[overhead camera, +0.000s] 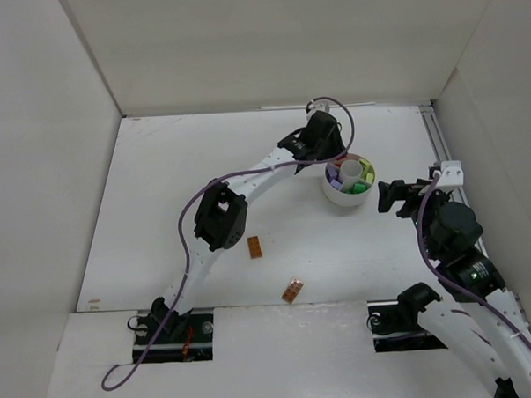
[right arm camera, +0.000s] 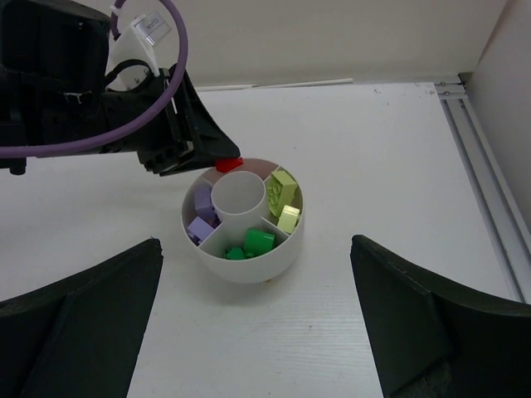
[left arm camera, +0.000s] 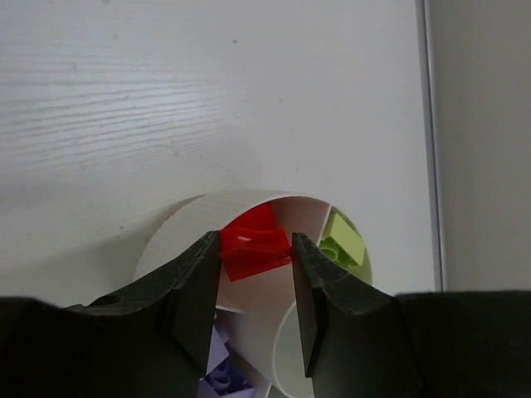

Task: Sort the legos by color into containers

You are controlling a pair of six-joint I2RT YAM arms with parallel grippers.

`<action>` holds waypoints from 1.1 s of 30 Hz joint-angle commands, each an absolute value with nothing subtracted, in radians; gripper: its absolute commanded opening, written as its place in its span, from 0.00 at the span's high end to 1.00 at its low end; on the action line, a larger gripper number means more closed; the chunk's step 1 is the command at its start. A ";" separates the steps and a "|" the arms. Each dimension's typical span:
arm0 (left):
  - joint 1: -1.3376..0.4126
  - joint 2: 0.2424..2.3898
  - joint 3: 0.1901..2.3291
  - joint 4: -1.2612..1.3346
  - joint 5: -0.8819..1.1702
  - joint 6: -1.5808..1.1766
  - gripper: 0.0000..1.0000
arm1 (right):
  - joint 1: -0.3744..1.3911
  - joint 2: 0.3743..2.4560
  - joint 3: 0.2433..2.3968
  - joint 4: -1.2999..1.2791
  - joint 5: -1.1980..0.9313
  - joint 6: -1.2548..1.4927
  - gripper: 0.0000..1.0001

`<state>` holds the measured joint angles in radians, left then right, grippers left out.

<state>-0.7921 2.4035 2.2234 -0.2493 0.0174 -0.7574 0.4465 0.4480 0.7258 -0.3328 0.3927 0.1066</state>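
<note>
Two brown bricks (overhead camera: 254,246) lie lower centre, clear of the dish (overhead camera: 340,201); left gripper (left arm camera: 255,242) pinches a red brick (left arm camera: 249,259) over its rim, right gripper (overhead camera: 387,198) gaping wide

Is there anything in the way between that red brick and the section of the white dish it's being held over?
Nothing visible. The left gripper holds the red brick just above the rim of the white dish. The wedge beneath it is uncovered, with only open air between them.
</note>
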 commanded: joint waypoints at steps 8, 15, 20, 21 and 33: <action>-0.799 2.273 2.201 -0.247 -0.038 -0.753 0.42 | 0.449 0.453 0.724 -0.324 0.385 0.107 0.00; -0.799 2.197 2.201 -0.247 -0.019 -0.721 0.40 | 0.449 0.466 0.733 -0.304 0.348 0.088 0.00; -0.799 2.042 2.129 -0.279 -0.107 -0.675 0.11 | 0.449 0.537 0.733 -0.258 0.171 0.022 0.00; -0.799 2.001 2.046 -0.279 -0.129 -0.651 0.00 | 0.449 0.560 0.742 -0.258 0.140 0.011 0.00; -0.723 0.875 0.965 -0.466 -0.486 -0.928 0.00 | 0.840 1.222 0.911 -0.155 -0.072 -0.258 0.00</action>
<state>-0.7219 1.0325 1.1007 -0.3279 -0.3759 -0.7982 0.7429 1.1091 0.8333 -0.2520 -0.0532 -0.1520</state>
